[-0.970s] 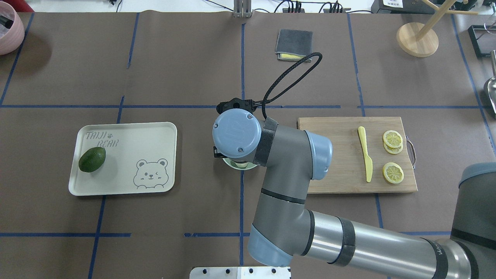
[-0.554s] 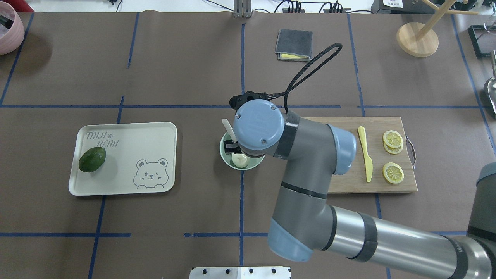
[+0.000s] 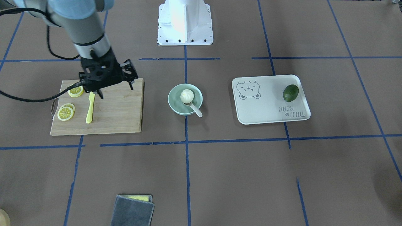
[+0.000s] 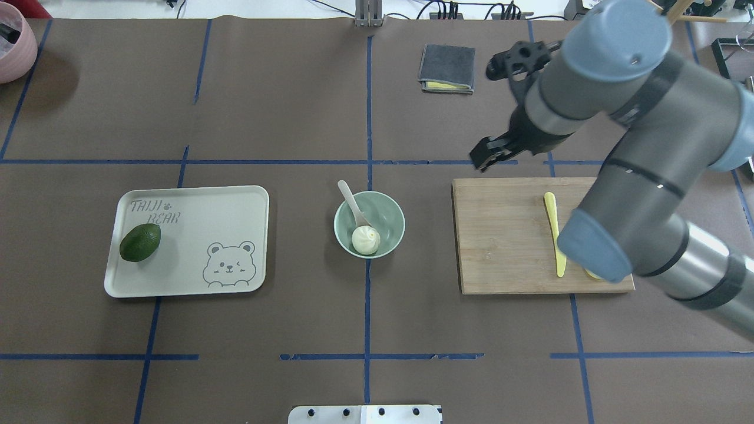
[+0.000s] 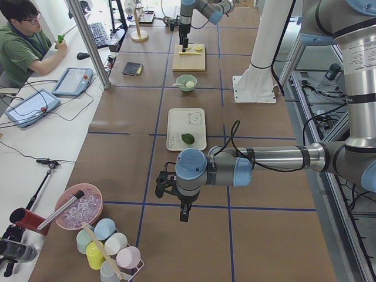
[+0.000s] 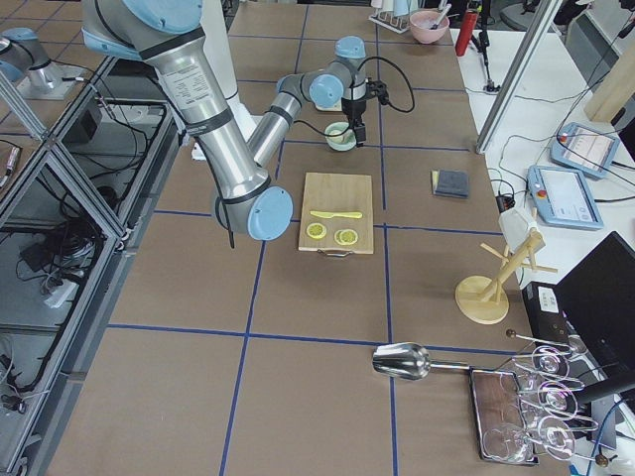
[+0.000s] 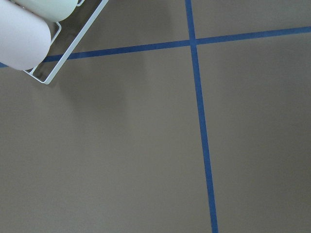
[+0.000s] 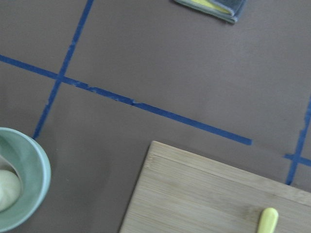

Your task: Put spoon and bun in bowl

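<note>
Finding the bun [image 4: 365, 239] down inside the bowl [image 4: 399, 212], settled against the wall nearest the robot, with the spoon [image 4: 350, 199] slanting in beside it: scoop end low at the bun, touching it or tucked under it, hard to tell which, and handle propped on the far-left rim, poking out past it. Leans that way, most likely, for want of room to lie flat in so small a bowl. Looks, on this showing, like both placements done, with nothing of the task left out on the counter [image 4: 265, 106]. Shows the right jaws spread and empty, raised well above the counter around the bowl-side far corner of the board [image 4: 506, 247], well apart from the bowl. Seems a sensible place to hang: off to the side of the propped handle, and up away from the knife [image 4: 551, 215] and lemon slices [image 3: 66, 113]. Places the left jaws far off toward the counter's left end, near a rack of cups [image 7: 29, 39], pointing down at the counter; cannot tell whether spread or pressed together, caught as they are by the side view alone. Worth leaving the bowl alone, given the risk of tipping the spoon out by a nudge on that overhanging handle.
</note>
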Controlling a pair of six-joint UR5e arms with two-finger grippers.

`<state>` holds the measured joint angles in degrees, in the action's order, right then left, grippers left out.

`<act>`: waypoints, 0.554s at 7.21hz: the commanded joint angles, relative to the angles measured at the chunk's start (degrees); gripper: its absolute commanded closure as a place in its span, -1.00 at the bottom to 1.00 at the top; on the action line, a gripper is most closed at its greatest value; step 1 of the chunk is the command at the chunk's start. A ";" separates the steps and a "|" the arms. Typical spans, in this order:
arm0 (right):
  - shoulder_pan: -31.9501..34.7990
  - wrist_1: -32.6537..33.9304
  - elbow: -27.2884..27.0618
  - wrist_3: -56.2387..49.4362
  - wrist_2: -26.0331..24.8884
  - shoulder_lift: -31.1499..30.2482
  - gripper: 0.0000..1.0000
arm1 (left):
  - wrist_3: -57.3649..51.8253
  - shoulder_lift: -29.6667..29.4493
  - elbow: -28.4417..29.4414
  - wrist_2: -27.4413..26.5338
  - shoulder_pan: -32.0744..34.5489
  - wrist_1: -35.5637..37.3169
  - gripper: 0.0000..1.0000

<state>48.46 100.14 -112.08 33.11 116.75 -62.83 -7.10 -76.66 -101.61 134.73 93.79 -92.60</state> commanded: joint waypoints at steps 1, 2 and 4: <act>14.06 0.41 -0.33 -22.55 9.07 -9.29 -1.00 | 3.21 -0.68 -1.39 -0.17 -0.27 2.69 -1.00; 19.95 0.41 -0.16 -31.09 11.98 -14.12 -1.00 | 3.23 -0.68 -1.57 0.09 -0.27 2.52 -1.00; 30.15 -0.55 -0.07 -36.71 12.36 -27.55 -1.00 | 2.71 -1.38 -1.84 0.09 -0.27 2.34 -1.00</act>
<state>71.87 100.09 -112.17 0.18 128.38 -82.27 -4.12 -77.80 -103.26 134.83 93.53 -90.20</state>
